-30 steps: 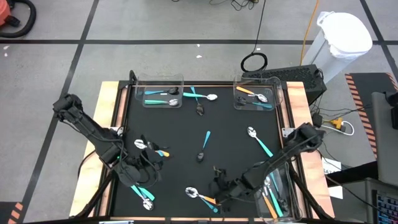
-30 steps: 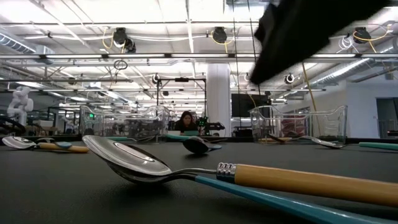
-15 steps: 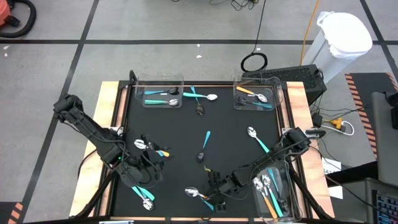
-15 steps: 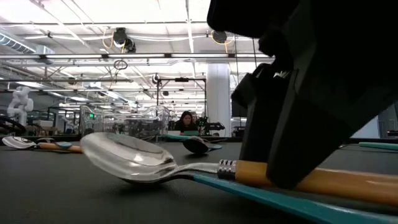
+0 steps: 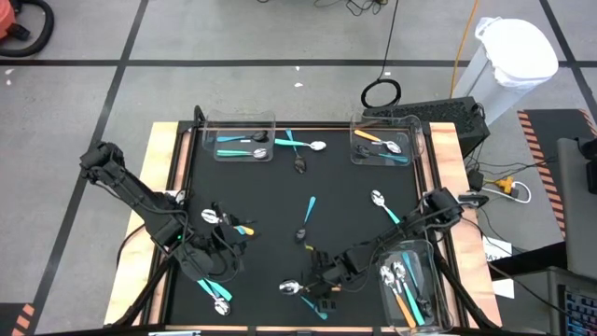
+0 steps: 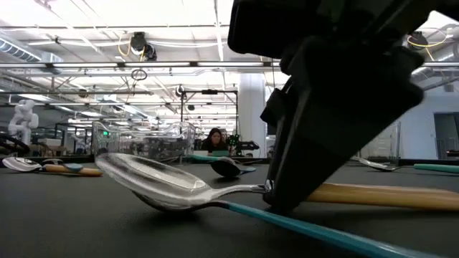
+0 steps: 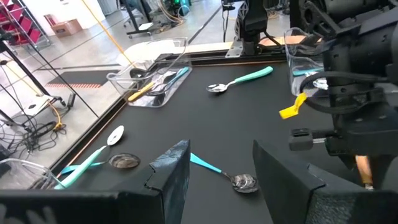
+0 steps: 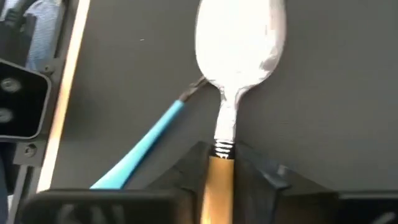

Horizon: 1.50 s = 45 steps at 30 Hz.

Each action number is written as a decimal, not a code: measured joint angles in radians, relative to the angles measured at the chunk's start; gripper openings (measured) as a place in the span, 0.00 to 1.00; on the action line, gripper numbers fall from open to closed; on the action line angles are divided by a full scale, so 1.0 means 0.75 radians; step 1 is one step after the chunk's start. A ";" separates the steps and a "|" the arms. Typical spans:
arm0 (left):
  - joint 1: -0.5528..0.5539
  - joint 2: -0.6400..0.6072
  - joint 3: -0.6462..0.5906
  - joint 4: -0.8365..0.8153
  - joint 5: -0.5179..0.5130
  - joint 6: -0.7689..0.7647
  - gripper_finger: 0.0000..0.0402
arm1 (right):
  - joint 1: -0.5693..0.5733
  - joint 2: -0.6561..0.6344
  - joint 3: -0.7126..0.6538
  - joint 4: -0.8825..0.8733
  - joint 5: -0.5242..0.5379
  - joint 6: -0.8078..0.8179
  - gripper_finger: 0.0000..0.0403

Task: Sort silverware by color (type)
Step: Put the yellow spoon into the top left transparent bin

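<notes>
Right gripper (image 5: 315,285) was down at the lower centre of the high view, fingers closed around the orange handle of a silver spoon (image 8: 239,37); the right wrist view showed the handle pinched between both fingers just behind the neck, bowl sticking out ahead. The low view had the spoon's bowl (image 6: 154,183) on the mat or barely off it, could not tell which, with a teal-handled utensil (image 6: 315,229) lying under or beside it. Left gripper (image 5: 216,257) sat at lower left of the high view with fingers spread and nothing between them, per the left wrist view, over a small cluster of utensils (image 5: 227,222). Progress looked partial. The upper-left bin (image 5: 207,119) held a few teal-handled pieces, the upper-right bin (image 5: 420,126) held orange and teal pieces, and the bin at lower right (image 5: 438,308) held several orange- and teal-handled spoons. Loose on the black mat (image 5: 345,201): a teal spoon (image 5: 388,212) at right, a dark-headed teal piece (image 5: 306,222) mid-frame, a couple near the top edge between the bins (image 5: 303,147), two at lower left (image 5: 216,297), plus the cluster by the left arm. So roughly half seemed binned and about half was left. The held spoon probably belonged in a bin with orange handles, though the bins looked mixed, so the sorting rule was unclear.
</notes>
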<state>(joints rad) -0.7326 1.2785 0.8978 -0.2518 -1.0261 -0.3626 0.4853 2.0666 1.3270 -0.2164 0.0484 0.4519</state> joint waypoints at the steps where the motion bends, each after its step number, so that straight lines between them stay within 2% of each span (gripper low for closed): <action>1: 0.000 0.000 0.000 0.007 0.000 0.000 0.45 | -0.004 0.000 -0.001 -0.014 0.002 0.002 0.11; 7: 0.000 -0.001 0.000 0.010 0.000 0.001 0.45 | -0.038 -0.018 -0.003 -0.048 0.021 0.030 0.10; 10: 0.000 -0.001 0.000 0.007 -0.009 0.012 0.45 | -0.055 -0.052 -0.007 -0.080 0.088 0.024 0.11; 15: 0.002 -0.006 0.000 0.004 -0.095 0.216 0.45 | -0.107 -0.153 -0.013 -0.111 0.239 -0.069 0.12; 18: 0.027 -0.024 0.000 0.005 -0.130 0.286 0.45 | -0.170 -0.218 -0.009 -0.106 0.330 -0.154 0.11; 23: 0.121 -0.054 0.000 -0.038 -0.146 0.296 0.45 | -0.357 -0.246 -0.009 0.036 0.353 -0.348 0.11; 33: 0.356 -0.061 0.000 -0.216 -0.075 0.295 0.45 | -0.795 -0.209 -0.008 0.626 0.173 -0.690 0.11; 35: 0.391 -0.061 0.000 -0.260 -0.063 0.293 0.45 | -0.867 -0.212 -0.007 0.738 0.164 -0.700 0.11; 39: 0.465 -0.061 -0.006 -0.292 -0.055 0.283 0.45 | -1.006 -0.209 -0.007 0.892 0.026 -0.659 0.11; 45: 0.632 -0.061 -0.028 -0.295 0.008 0.284 0.45 | -1.120 -0.175 0.039 1.041 -0.092 -0.621 0.11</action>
<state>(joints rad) -0.2585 1.2331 0.8768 -0.4733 -1.0199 -0.1497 -0.3546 1.9357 1.3561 0.5642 -0.0205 -0.0135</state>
